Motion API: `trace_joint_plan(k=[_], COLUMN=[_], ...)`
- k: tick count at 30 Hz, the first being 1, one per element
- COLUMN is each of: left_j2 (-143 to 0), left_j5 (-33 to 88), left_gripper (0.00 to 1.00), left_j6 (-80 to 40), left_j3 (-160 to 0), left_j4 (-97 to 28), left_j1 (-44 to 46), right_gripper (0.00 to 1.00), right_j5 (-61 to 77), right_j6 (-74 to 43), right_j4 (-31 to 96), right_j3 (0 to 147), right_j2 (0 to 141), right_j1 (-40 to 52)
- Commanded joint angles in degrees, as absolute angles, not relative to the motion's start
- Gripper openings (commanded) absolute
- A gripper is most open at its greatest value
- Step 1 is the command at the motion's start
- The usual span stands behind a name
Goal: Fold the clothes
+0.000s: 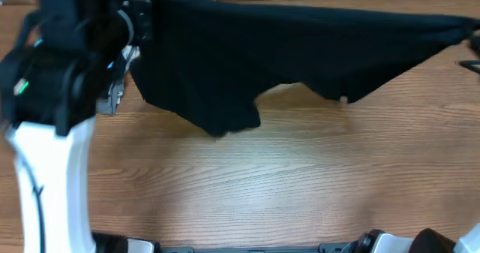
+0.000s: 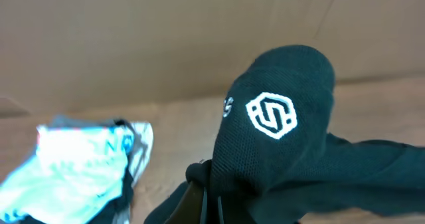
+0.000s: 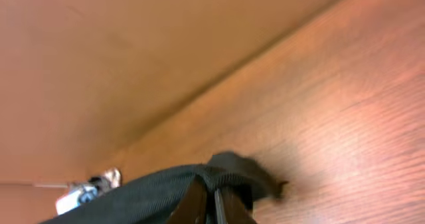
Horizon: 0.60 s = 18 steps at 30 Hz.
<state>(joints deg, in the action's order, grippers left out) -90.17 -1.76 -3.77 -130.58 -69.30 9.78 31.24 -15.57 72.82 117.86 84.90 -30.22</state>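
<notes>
From above, the clothes (image 1: 300,50) hang stretched along the far edge of the table (image 1: 262,178), sagging midway; I'd lower both ends level and taut. Left wrist: the left gripper (image 2: 202,201) is clamped on soft black knit bearing a white hexagon logo (image 2: 271,115). Right wrist: the right gripper (image 3: 214,201) pinches a ribbed corner.

Clothes (image 1: 300,50): black cloth, looking matt all over; a fine knit rib is showing in both wrist views. Logo (image 2: 270,115) is reading as a smooth white print. Bench (image 1: 262,178): pale wood grain, smooth, carrying a soft sheen. Arm link (image 1: 45,185), lower left of the overhead view, is showing glossy white plastic. The housing (image 1: 52,80) above it is looking matt black. Light blue shirt (image 2: 80,164): cloth, glaring too bright to judge texture.
</notes>
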Motion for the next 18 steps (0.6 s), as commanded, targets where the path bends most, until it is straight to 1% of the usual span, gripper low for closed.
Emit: trace_joint_plan(k=[1, 4, 6, 11, 14, 18], left_j2=[-84.66, -80.42, -77.56, -70.70, -66.98, -64.18], left_j5=[-2.90, -2.17, -0.40, -0.82, -3.79, -8.71], left_gripper=[0.04, 0.04, 0.04, 0.04, 0.04, 0.04], left_j6=[-1.63, -0.86, 2.07, 4.29, 2.63, 0.56], left_j3=[-132.84, -132.88, -132.92, -132.92, -132.92, -132.92], left_j4=[-69.23, -69.19, -69.25, -71.00, -72.69, -76.40], left_j1=[9.43, 9.47, 9.96, 11.22, 11.22, 11.22], right_gripper=[0.04, 0.04, 0.04, 0.04, 0.04, 0.04], right_j5=[35.97, 40.14, 42.50, 46.85, 45.71, 40.01], right_j6=[-14.15, -13.04, -11.88, -9.04, -6.68, -5.91], right_j4=[74.54, 76.69, 78.65, 83.81, 87.20, 89.71], right_j3=[124.86, 128.81, 130.93, 132.53, 132.51, 132.51], right_j2=[82.56, 80.97, 79.55, 75.31, 72.03, 68.69], right_j1=[-35.90, -41.17, -45.28, -54.02, -57.39, -58.26])
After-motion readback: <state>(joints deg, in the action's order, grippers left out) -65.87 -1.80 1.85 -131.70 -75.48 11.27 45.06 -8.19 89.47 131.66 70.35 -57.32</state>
